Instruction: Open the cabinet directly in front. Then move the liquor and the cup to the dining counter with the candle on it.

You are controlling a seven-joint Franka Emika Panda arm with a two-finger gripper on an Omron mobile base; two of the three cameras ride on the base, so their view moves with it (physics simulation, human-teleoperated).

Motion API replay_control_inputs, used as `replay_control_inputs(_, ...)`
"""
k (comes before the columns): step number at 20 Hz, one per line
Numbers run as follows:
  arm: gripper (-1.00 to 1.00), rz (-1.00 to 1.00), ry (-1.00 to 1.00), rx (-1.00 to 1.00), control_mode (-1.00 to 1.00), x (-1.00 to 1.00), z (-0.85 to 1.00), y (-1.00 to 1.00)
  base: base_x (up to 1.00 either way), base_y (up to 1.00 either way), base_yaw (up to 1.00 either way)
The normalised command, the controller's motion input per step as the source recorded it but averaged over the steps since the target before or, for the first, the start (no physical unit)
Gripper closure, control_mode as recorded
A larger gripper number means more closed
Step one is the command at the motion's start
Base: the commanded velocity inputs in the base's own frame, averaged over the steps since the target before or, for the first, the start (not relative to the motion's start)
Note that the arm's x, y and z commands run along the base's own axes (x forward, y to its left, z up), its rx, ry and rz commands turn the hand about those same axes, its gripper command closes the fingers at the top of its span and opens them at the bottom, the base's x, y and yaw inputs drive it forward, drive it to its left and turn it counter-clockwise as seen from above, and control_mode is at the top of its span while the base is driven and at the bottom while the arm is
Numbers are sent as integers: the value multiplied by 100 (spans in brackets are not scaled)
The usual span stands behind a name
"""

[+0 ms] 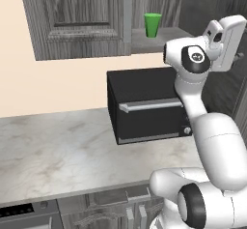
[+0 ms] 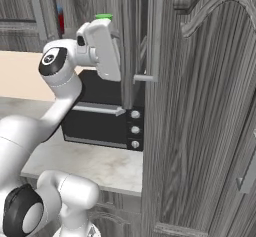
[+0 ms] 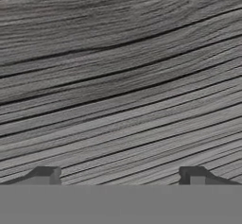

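Gripper (image 3: 118, 176) w/ jaws wide, holding nothing, faces door (image 3: 121, 76) at 12; risk: hand scrapes door edge en route to cup (image 1: 153, 24).

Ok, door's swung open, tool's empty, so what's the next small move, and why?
Probably turn the tool away from the door and toward the cup. The hand view shows wood grain close ahead with the tool's fingers spread and empty, while the cup stands exposed on the shelf above the microwave.
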Motion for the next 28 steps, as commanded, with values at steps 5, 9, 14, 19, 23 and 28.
replay_control_inputs(5,-100,0,0,2,-100,-14,0,-1,0,0,0)
replay_control_inputs(9,-100,0,-4,1,-100,-35,0,19,0,0,0)
replay_control_inputs(14,-100,0,-9,7,-100,-39,-6,63,0,0,0)
replay_control_inputs(19,-100,0,-18,13,-100,-22,-16,99,0,0,0)
replay_control_inputs(23,-100,0,-34,22,-100,-28,-14,100,0,0,0)
replay_control_inputs(28,-100,5,-36,32,-100,-5,-11,95,0,0,0)
